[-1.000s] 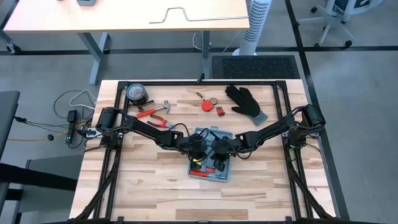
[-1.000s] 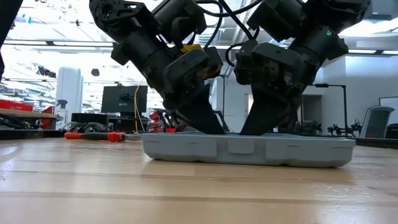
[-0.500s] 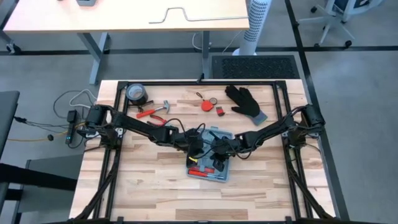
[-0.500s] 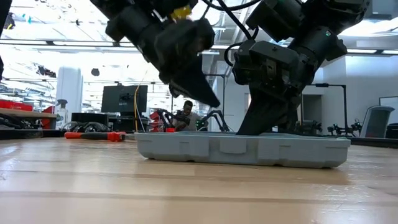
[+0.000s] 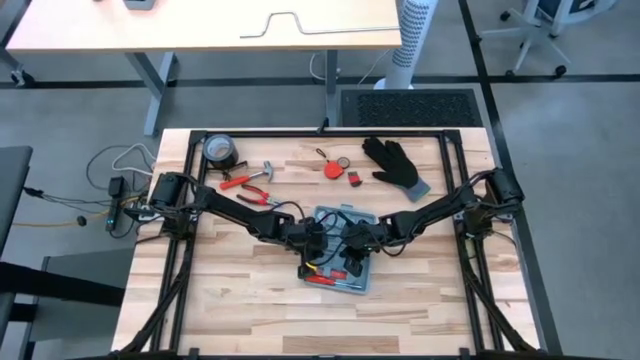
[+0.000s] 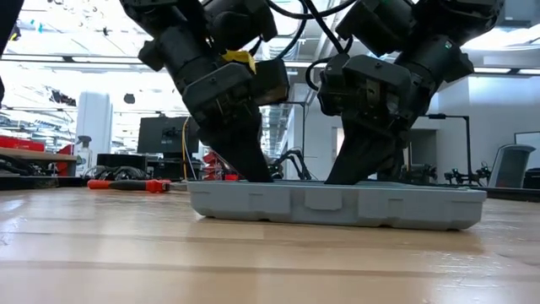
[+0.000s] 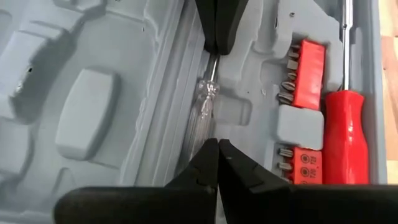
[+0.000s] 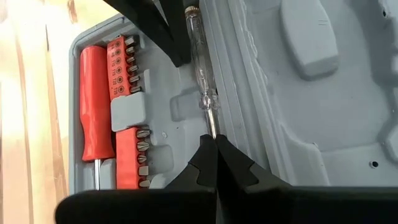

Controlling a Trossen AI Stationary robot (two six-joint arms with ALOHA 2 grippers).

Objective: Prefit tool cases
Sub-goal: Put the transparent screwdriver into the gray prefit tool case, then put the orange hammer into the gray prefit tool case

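L gripper [image 5: 313, 243] & R gripper [image 5: 349, 247] both closed, tips down, facing each other mid-table.

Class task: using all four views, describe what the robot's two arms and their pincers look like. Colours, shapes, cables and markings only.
Both arms are black, built of jointed segments with loose black cables looping along them. The left pincer and right pincer each end in two matte black fingers tapering to narrow wedge tips. Blocky black housings sit above them. A small yellow tag marks the left wrist.

We see the right gripper [image 8: 214, 144], fingers pressed together, at the metal tip of a clear-handled screwdriver [image 8: 199, 59] lying in the grey moulded plastic tool case [image 8: 323, 112], beside a red-handled screwdriver [image 8: 94, 106] and red bit holders [image 8: 127, 106].
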